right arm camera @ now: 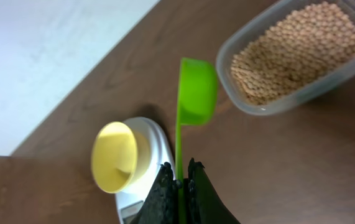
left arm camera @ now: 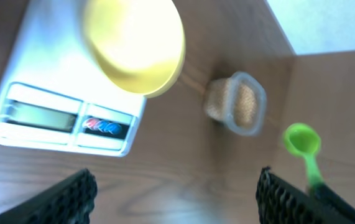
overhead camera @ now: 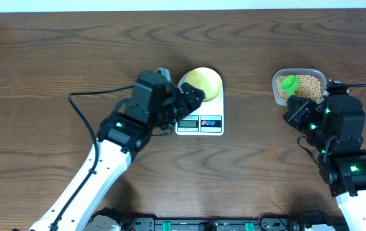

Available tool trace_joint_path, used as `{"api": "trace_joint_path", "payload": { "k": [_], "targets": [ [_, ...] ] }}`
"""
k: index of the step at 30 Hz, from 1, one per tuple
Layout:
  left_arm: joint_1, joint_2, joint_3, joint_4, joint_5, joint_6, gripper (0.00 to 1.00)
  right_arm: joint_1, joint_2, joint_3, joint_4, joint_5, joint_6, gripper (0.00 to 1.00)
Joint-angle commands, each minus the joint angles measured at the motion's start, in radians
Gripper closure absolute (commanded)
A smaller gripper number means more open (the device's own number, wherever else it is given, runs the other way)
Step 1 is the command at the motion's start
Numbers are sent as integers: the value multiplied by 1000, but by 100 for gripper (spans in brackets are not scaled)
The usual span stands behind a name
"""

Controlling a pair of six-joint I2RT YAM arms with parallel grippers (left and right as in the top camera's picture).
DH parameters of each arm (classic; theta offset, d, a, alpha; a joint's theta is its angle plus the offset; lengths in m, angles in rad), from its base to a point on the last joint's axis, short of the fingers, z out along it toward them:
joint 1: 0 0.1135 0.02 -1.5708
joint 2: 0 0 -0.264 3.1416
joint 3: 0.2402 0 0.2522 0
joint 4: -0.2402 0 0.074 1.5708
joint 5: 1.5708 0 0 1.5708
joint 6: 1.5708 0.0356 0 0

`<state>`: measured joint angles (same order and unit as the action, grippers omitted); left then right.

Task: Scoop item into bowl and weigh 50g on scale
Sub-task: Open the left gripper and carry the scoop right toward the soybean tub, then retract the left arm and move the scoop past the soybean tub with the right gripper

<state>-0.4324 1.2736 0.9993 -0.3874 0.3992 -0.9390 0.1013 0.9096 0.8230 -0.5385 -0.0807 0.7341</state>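
Beans (overhead camera: 309,86), small, round and tan-yellow, fill a clear plastic tub (overhead camera: 277,92) standing on the wooden table (overhead camera: 54,58), well to the right of the scale (overhead camera: 212,125). On the white scale's platform sits the pale yellow bowl (overhead camera: 206,80), its inside showing plain yellow in the right wrist view. The left gripper (overhead camera: 191,97) hovers at the scale's left edge, beside the bowl, its jaws spread wide with nothing between them. From overhead its dark body covers that side of the scale and part of the bowl's rim. The right gripper (right arm camera: 178,186), off to the right of the scale and nearer the robot than the tub, is clamped tight on the handle of a green scoop (right arm camera: 197,90). The scoop's cup lies at the end of the tub nearest the scale. Whether it touches the rim or hangs clear cannot be told, and the cup's inside shows plain green, so it looks empty. The scale's grey display and three buttons face the robot, but the reading is too small and blurred to make out. The left wrist view is soft with blur, and its frame cuts off part of the scale and the bowl's upper rim. The right wrist view cuts off the tub's right end and the front of the scale.
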Motion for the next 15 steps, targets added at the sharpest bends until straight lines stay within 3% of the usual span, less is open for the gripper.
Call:
{"api": "trace_joint_path", "payload": {
  "k": [1,6,10,15],
  "targets": [
    [75,-3,18,-32,68,185,17,-4,-4,16,-35,26,-37,99],
    [220,-39,18,-90,152,301,17,-2,-4,16,-122,12,-57,99],
    [355,-78,18,-168,151,337,17,-2,-4,16,-126,-42,-177,99],
    [500,-98,18,-281,150,337,17,-2,-2,16,-142,-65,-227,99]
  ]
}}
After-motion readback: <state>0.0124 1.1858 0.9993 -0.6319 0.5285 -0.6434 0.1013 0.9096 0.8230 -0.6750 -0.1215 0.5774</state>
